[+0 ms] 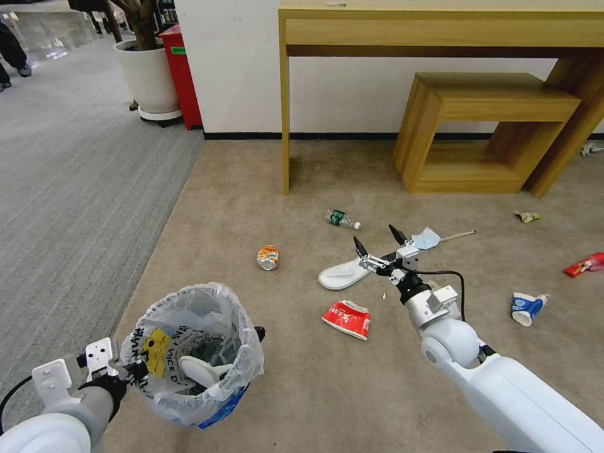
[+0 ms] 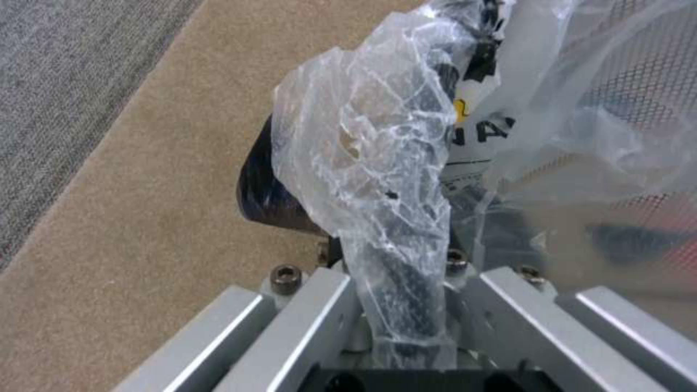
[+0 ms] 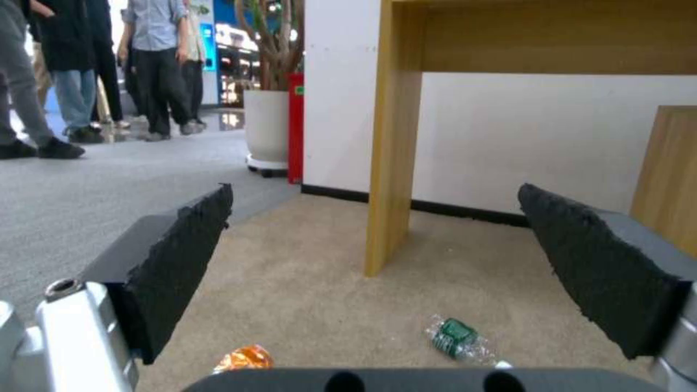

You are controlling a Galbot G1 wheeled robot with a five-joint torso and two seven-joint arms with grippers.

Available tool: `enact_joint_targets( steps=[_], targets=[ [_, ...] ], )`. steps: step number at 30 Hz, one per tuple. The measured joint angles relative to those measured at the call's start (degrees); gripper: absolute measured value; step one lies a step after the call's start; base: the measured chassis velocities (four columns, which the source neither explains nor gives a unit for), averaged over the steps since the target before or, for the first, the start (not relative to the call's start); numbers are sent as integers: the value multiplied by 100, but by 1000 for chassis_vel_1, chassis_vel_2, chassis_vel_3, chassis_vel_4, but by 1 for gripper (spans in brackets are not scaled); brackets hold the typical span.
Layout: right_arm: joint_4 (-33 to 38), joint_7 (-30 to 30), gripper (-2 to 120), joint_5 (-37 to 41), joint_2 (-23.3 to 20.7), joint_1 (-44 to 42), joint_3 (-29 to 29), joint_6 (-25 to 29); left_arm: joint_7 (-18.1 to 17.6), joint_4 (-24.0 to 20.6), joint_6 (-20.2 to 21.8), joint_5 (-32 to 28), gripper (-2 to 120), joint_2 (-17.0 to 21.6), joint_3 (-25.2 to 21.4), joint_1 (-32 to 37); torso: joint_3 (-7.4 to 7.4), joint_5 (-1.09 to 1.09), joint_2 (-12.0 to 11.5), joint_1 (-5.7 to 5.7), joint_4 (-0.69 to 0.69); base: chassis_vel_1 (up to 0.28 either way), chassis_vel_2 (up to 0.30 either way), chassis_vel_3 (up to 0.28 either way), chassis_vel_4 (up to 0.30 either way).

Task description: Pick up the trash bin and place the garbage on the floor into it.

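Observation:
My left gripper (image 1: 129, 368) is shut on the near rim of the trash bin (image 1: 192, 352), a black bin lined with a crinkled plastic bag (image 2: 370, 163). One white slipper (image 1: 201, 371) lies inside it. My right gripper (image 1: 375, 236) hangs open just above the far end of the other white slipper (image 1: 343, 274) on the floor (image 1: 302, 390), its pads (image 3: 182, 256) spread wide. Around it lie an orange can (image 1: 268, 257), a green-label bottle (image 1: 341, 219), a red packet (image 1: 347, 318), a blue mask (image 1: 426, 239), a wooden stick (image 1: 458, 236) and a paper cup (image 1: 527, 307).
A wooden desk (image 1: 440, 31) and a low wooden stool (image 1: 491, 107) stand against the wall ahead. Another red packet (image 1: 585, 264) and a yellow wrapper (image 1: 527, 216) lie at the right. Grey ribbed carpet (image 1: 75, 189), a white planter (image 1: 148, 75) and a red box (image 1: 182, 75) are at the left.

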Motion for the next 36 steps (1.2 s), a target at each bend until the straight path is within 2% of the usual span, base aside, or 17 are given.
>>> enact_joint_targets(
  steps=[20, 36],
  targets=[
    [0, 28, 100, -139, 40, 6, 2, -213, 1, 55, 0, -14, 1, 40, 11, -54, 0, 0, 0, 0, 0, -5, 4, 6, -5],
    [-5, 45, 100, -143, 61, 19, -15, -222, 8, 67, 0, -30, 1, 66, 11, -64, 1, 0, 0, 0, 0, -127, 140, 142, -131]
  ],
)
